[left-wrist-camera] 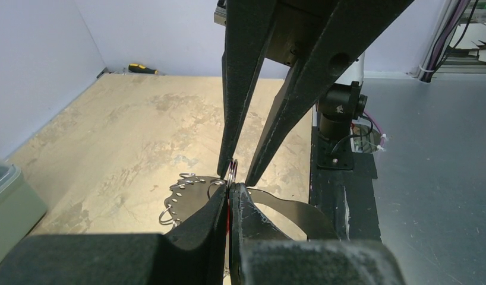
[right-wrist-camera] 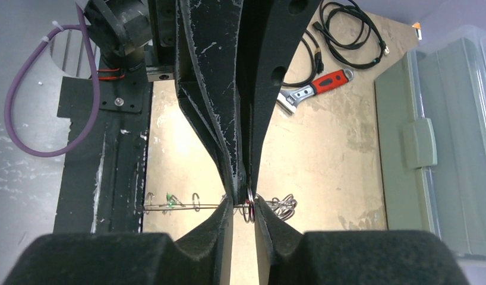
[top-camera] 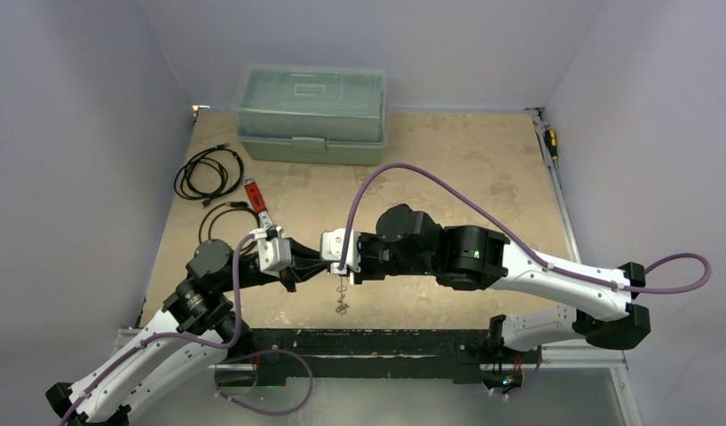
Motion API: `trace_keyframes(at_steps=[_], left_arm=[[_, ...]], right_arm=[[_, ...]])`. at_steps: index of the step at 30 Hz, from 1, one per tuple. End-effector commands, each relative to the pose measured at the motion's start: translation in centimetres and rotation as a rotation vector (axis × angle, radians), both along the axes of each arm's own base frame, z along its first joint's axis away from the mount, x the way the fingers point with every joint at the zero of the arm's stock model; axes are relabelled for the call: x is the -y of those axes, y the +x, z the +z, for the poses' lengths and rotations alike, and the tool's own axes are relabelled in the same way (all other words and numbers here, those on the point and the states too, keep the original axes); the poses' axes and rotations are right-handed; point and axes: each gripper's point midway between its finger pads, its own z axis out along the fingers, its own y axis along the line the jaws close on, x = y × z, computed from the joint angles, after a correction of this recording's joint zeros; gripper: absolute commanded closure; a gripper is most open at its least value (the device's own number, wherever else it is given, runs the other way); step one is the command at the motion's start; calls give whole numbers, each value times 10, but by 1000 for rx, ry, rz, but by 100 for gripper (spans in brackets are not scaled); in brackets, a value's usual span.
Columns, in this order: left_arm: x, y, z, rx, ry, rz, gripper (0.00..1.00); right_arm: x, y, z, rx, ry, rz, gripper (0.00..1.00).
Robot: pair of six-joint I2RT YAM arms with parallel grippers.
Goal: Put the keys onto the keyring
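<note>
My left gripper (left-wrist-camera: 230, 189) is shut on a red-headed key, of which only a red sliver (left-wrist-camera: 229, 209) shows between the pads. The key's small silver split ring (left-wrist-camera: 233, 169) sticks out past the fingertips. My right gripper (right-wrist-camera: 243, 206) meets it tip to tip, jaws apart on either side of that ring (right-wrist-camera: 248, 211), which rests against the right pad. The keyring (right-wrist-camera: 187, 207) appears edge-on as a thin wire with small rings and a green key (right-wrist-camera: 169, 199) strung on it. In the top view a silvery bunch (top-camera: 342, 302) hangs below both grippers.
A green lidded box (top-camera: 311, 114) stands at the back. Coiled black cables (top-camera: 209, 173) and a red-handled wrench (top-camera: 256, 202) lie at the left. A yellow screwdriver (top-camera: 550, 142) rests at the right edge. The black base rail (top-camera: 377, 351) runs along the near edge.
</note>
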Motion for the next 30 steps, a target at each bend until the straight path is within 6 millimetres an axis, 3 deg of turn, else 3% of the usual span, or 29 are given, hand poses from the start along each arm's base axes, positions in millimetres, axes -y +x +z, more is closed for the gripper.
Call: trace_keyframes(at_steps=[1,5,8,21,30], left_arm=[[-1,-5,34,75,-71,-17,100],[-1,-6,34,77,-71,-19,100],[-2,-7,35,78,-74,-23,100],[-6,-19,44,123,-105,-61,100],[-8,-23,47,147,-115,-72,70]], right_arm=[[0,2,25,36,53,-2,81],[-2,2,24,35,50,1,84],[-4,4,20,36,46,-5,100],[10,0,45,64,244,-22,100],[21,-9,54,29,431,-24,100]])
